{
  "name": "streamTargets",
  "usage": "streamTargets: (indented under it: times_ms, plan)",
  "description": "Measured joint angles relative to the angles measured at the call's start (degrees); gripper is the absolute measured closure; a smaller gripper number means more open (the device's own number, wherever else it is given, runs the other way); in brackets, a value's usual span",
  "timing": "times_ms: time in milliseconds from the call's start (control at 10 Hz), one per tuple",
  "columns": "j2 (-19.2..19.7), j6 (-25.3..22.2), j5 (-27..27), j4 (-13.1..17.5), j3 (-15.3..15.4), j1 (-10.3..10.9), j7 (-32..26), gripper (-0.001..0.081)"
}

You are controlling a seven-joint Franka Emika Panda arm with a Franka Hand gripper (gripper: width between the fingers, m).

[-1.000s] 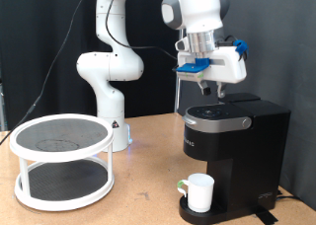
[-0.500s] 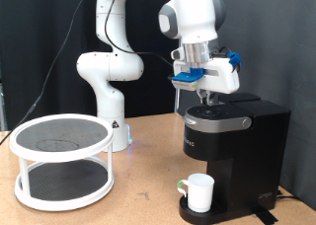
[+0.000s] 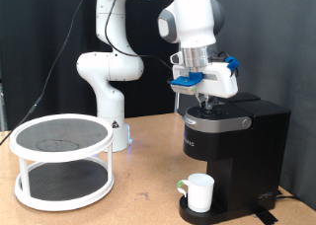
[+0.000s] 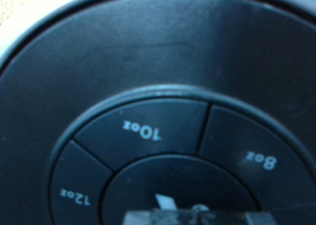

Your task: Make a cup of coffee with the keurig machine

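The black keurig machine (image 3: pixel 232 146) stands at the exterior view's right with its lid down. The white cup (image 3: pixel 200 191) sits on the drip tray under the spout. My gripper (image 3: pixel 206 104) points straight down, its fingers together and its tip at the machine's top panel. The wrist view is filled by the round button panel (image 4: pixel 148 87), with the 10oz button (image 4: pixel 143 131), the 8oz button (image 4: pixel 259 158) and the 12oz button (image 4: pixel 77 193) around a centre button. My blurred gripper (image 4: pixel 188 217) shows just over that centre, with nothing held.
A white two-tier round rack (image 3: pixel 61 161) stands on the wooden table (image 3: pixel 138 200) at the exterior view's left. The arm's white base (image 3: pixel 109 87) rises behind it, in front of a black curtain.
The gripper lowered a little from just above the machine, down onto the top panel. Over the last half second it barely moved. The cup stayed put.
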Motion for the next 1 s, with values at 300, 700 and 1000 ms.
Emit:
streamTargets:
  times_ms: [300, 700, 1000]
  plan:
    - [0.50, 1.96, 0.00, -0.26, 0.54, 0.00, 0.00, 0.0801]
    - [1.41, 0.79, 0.27, 0.53, 0.58, -0.18, 0.26, 0.0801]
    - [3.85, -4.26, 2.92, 3.55, -0.16, -0.91, 1.57, 0.0801]
